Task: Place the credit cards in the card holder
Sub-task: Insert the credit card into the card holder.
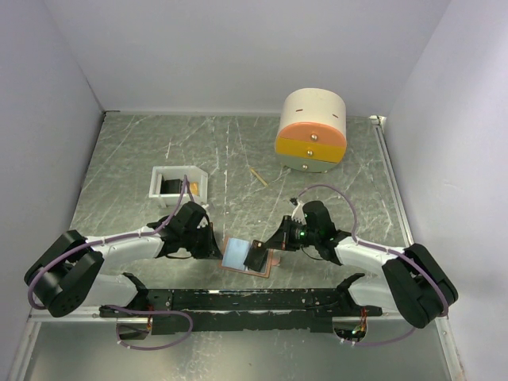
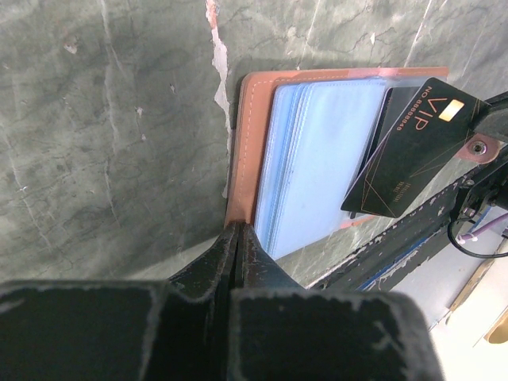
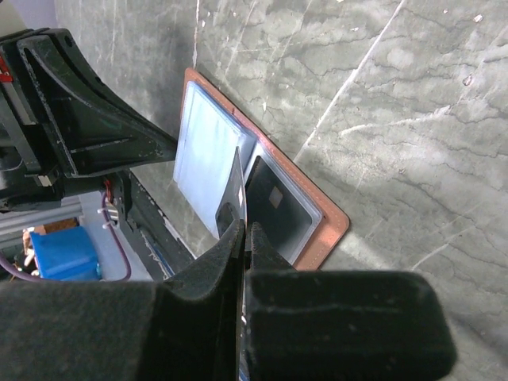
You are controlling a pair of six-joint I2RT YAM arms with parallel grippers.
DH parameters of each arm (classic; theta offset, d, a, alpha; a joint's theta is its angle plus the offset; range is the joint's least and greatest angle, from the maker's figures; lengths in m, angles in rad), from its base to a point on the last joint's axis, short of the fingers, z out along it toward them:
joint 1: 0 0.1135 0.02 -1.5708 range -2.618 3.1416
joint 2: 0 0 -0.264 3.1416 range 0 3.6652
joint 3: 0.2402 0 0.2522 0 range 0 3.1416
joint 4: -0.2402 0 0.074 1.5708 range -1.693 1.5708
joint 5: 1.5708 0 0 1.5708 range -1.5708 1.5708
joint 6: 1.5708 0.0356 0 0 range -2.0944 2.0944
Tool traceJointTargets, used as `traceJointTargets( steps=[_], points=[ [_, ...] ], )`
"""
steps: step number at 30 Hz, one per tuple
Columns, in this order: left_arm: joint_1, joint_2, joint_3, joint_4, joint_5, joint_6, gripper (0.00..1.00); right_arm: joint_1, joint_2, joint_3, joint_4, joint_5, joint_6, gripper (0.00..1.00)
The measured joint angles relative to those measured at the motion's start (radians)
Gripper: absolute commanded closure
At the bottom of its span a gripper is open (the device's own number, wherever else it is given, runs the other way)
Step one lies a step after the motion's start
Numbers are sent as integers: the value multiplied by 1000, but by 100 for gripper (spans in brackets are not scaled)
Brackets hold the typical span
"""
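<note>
card holder (image 1: 238,255) open on table (image 1: 238,155), between my claws | my left claw (image 1: 216,246) at its left edge | my right claw (image 1: 268,248) pinching card (image 1: 256,255) over its right half | tray (image 1: 195,184) behind-left | stick (image 1: 258,176), drawer box (image 1: 311,131) behind-right

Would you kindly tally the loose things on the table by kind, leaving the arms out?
Credit cards: 2, the held card and the sleeved card
Card holder: 1
White tray: 1, dark contents unclear
Drawer box: 1
Wooden stick: 1
Total: 6
</note>
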Motion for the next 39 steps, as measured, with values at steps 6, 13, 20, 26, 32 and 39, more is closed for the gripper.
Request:
traceJointTargets(
  steps=[6,13,20,26,32,39],
  points=[
    [0,0,0,0,0,-2,93,0,16,-3,13,4,0,100],
    [0,1,0,1,0,-3,93,0,17,-12,30,16,0,100],
    [0,14,0,19,10,-8,93,3,27,-27,50,19,1,100],
    [-6,29,0,45,19,-19,93,14,60,-27,68,19,1,100],
    [-9,31,0,48,19,-21,93,36,63,-27,71,26,3,100],
    [-18,39,0,65,19,-25,93,47,60,-27,73,46,8,100]
  ],
)
